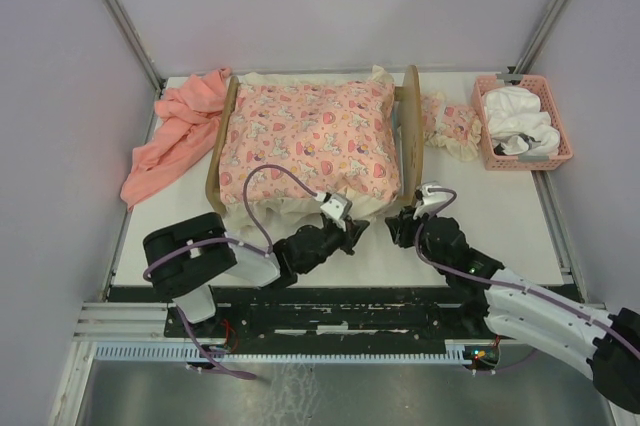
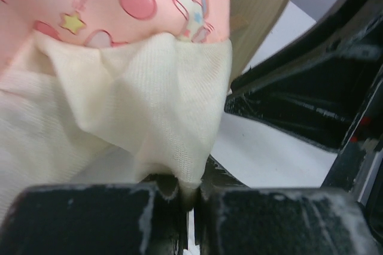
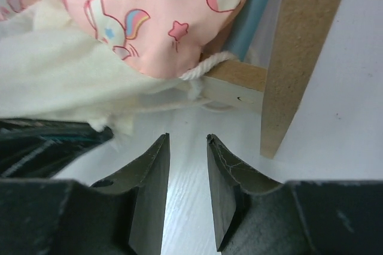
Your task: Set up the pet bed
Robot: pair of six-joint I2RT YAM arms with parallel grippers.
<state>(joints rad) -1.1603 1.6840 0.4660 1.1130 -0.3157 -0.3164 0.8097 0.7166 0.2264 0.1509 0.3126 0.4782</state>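
Quilt [image 1: 310, 136] spread on pet bed [image 1: 410, 126]; hem and pillow left

The pet bed stands at the back middle of the table [image 1: 480, 236], its wooden frame showing at both ends, the pink printed quilt covering it. That part looks done. The left jaws are clamped on the quilt's cream hem [image 2: 149, 105] at the near side, probably to pull it straight. The right jaws stand slightly parted with nothing between them, just off the frame's near right corner. A matching pillow [image 1: 450, 126] lies beside the bed, toward the basket [image 1: 560, 158], and likely goes on next.
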